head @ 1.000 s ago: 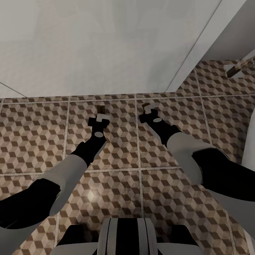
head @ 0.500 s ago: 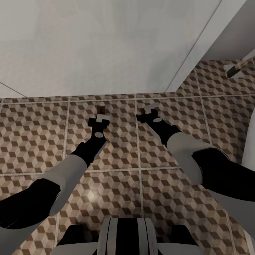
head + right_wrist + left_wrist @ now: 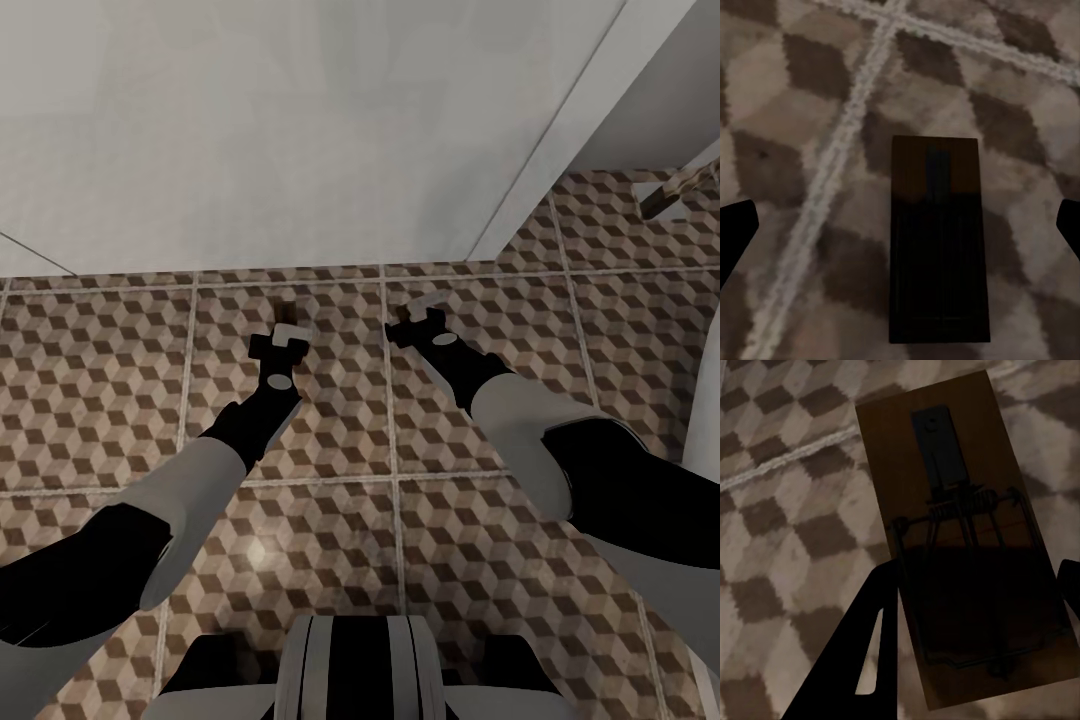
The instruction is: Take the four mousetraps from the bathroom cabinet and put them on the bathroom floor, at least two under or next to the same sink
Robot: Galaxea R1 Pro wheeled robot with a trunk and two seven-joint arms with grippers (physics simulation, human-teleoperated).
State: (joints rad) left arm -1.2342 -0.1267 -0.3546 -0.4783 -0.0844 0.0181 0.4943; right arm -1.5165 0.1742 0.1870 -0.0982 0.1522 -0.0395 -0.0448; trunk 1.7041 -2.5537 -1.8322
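A: Logging the first mousetrap [image 3: 960,532] first. Seeing it as a dark wooden slab with spring and wire bar facing the left wrist camera, sitting between the fingers [image 3: 874,652] of the left gripper [image 3: 979,577].

B: Gripping it, or just framing it?

A: Reading it as clamped: finding both long edges meeting the dark fingers, with the bathroom floor [image 3: 787,510] showing blurred behind the slab. Not managing to tell whether the slab is touching the tiles.

B: Placing it from the head view?

A: Spotting just a brown sliver past the left fingertips, over a cube-pattern tile, near the foot of a pale wall [image 3: 300,130].

B: Moving on to the second mousetrap [image 3: 939,240].

A: Watching it lying flat on the floor, just beside a pale grout line [image 3: 847,142], not crossing it.

B: Touching anything?

A: Finding nothing on it. Noting the right gripper [image 3: 904,225] spread wide, with the fingers well apart from the slab on either side, holding nothing.

B: Checking the arms from above?

A: Seeing both reaching forward and down, with the right gripper poised over the next tile across a grout line from the left one.
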